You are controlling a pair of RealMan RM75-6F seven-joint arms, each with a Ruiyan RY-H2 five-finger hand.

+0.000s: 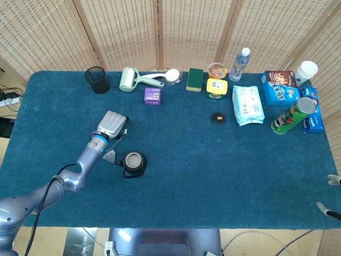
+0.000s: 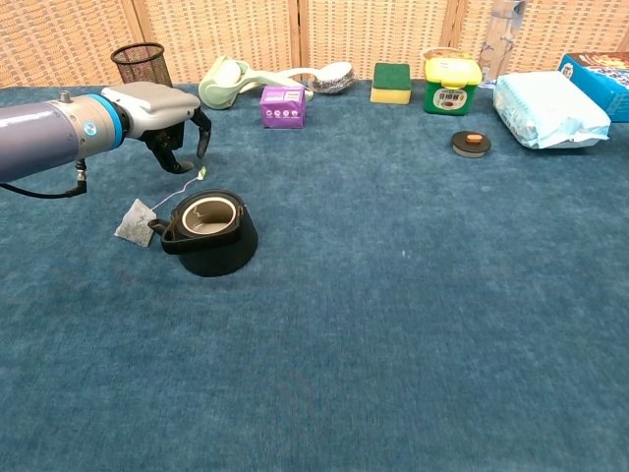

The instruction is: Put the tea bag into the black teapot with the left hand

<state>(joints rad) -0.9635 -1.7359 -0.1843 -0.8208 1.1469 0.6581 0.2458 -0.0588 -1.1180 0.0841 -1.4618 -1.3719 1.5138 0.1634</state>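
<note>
The black teapot (image 1: pixel 133 162) (image 2: pixel 208 232) stands lidless at the table's left. The grey tea bag (image 1: pixel 110 156) (image 2: pixel 135 221) lies flat on the cloth just left of it. Its string runs up to a small green tag (image 2: pixel 201 173). My left hand (image 1: pixel 113 124) (image 2: pixel 163 110) hovers over the string's tag end with its fingers (image 2: pixel 183 147) curved down and apart, holding nothing. The tag lies just below the fingertips; I cannot tell if they touch it. Only the spread fingertips of my right hand (image 1: pixel 325 209) show, at the table's lower right edge.
Along the back edge stand a black mesh cup (image 1: pixel 97 79), a lint roller (image 1: pixel 129 79), a purple box (image 1: pixel 152 95), a green sponge (image 1: pixel 195 79) and a yellow tin (image 1: pixel 217 88). A small round lid (image 1: pixel 218 118), a tissue pack (image 1: pixel 248 104) and a green can (image 1: pixel 293 114) lie to the right.
</note>
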